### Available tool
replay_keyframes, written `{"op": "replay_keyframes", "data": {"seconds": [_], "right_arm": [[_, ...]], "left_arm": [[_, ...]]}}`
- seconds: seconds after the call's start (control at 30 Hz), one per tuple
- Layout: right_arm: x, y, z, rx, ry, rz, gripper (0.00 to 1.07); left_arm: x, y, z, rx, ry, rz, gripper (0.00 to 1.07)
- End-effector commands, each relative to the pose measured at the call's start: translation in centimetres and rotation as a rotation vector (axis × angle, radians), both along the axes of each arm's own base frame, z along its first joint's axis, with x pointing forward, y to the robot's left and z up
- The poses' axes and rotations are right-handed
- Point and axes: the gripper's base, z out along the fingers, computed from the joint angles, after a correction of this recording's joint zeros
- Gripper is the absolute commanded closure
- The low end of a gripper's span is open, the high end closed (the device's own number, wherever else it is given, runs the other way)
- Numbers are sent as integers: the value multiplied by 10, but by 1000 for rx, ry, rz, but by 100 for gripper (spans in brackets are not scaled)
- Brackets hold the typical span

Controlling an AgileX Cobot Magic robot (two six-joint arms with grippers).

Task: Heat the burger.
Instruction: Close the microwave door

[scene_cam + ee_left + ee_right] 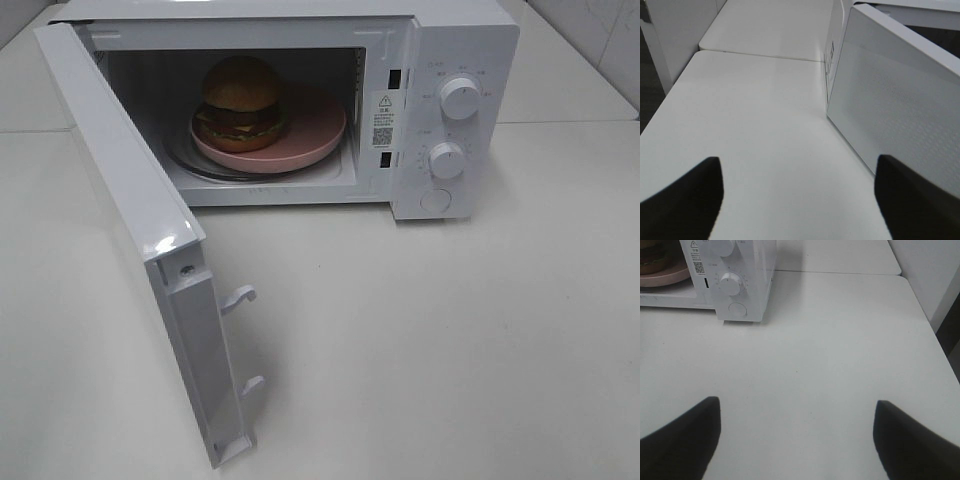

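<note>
The burger (242, 95) stands on a pink plate (322, 125) inside the white microwave (465, 40), on the glass turntable. The microwave door (120, 170) hangs wide open toward the front left. Neither gripper shows in the exterior high view. In the left wrist view my left gripper (797, 167) is open over bare table, with the door's outer face (900, 100) just off one finger. My right gripper (796, 407) is open and empty over the table, some way in front of the microwave's control panel (742, 275). An edge of the pink plate (662, 279) shows there.
Two round knobs (460, 97) (447, 160) and a round button (435, 200) sit on the microwave's right panel. Two latch hooks (240, 296) stick out of the door's free edge. White table (450, 340) spreads in front; a seam runs behind the microwave.
</note>
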Motion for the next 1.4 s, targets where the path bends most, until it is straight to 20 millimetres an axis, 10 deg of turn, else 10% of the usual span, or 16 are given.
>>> {"op": "replay_keyframes", "data": {"seconds": [0.03,0.43,1.4], "right_arm": [[-5,-1,0,7,-45,-9,32],[-5,-1,0,7,-45,-9,32],[-5,-1,0,7,-45,-9,32]], "left_arm": [[8,0,8,-11,-50,3,51],[66,5,4,-19,-52,25,107],[165,12,-62,57,-286,43,107]]}}
